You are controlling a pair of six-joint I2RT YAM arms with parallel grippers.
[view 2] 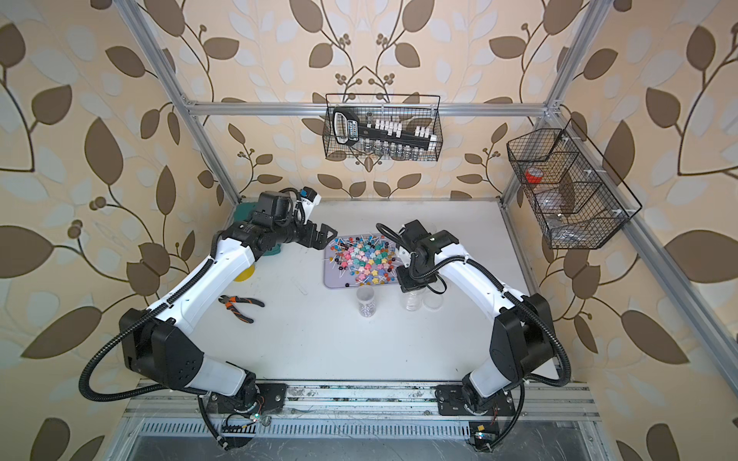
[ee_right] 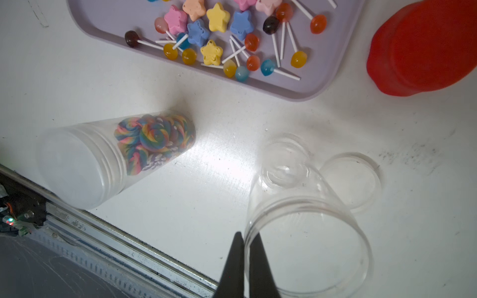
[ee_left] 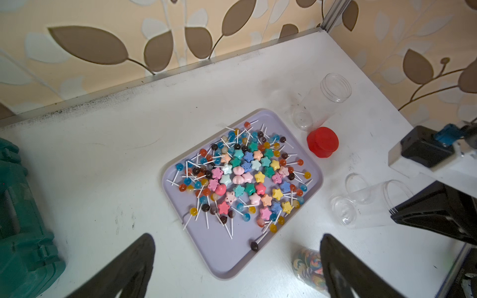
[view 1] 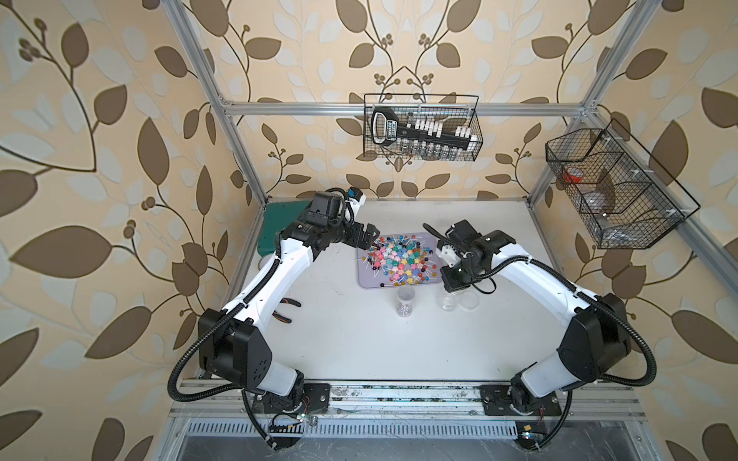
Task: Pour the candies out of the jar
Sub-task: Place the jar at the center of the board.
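Note:
The candies (view 1: pixel 399 259) (ee_left: pixel 245 180), lollipops on white sticks and pastel stars, lie spread over a lilac tray (view 1: pixel 371 281) (ee_right: pixel 103 15). My right gripper (ee_right: pixel 246 234) (view 1: pixel 451 289) is shut on the rim of an empty clear jar (ee_right: pixel 296 203) (view 1: pixel 449 301) that stands just in front of the tray; one finger is inside the wall and one outside. The jar's clear lid (ee_right: pixel 353 180) lies beside it. A second, capped jar (ee_right: pixel 116 160) (view 1: pixel 405 301) holds rainbow-swirled sweets. My left gripper (ee_left: pixel 237 258) (view 1: pixel 369 239) hangs open over the tray's far left corner, holding nothing.
A red cap (ee_left: pixel 322 142) and another empty clear jar (ee_left: pixel 322 103) sit past the tray's right side. A green case (view 1: pixel 279 223) stands at the back left, and pliers (view 2: pixel 239 307) lie by the left arm. Wire baskets (view 1: pixel 423 127) hang on the walls.

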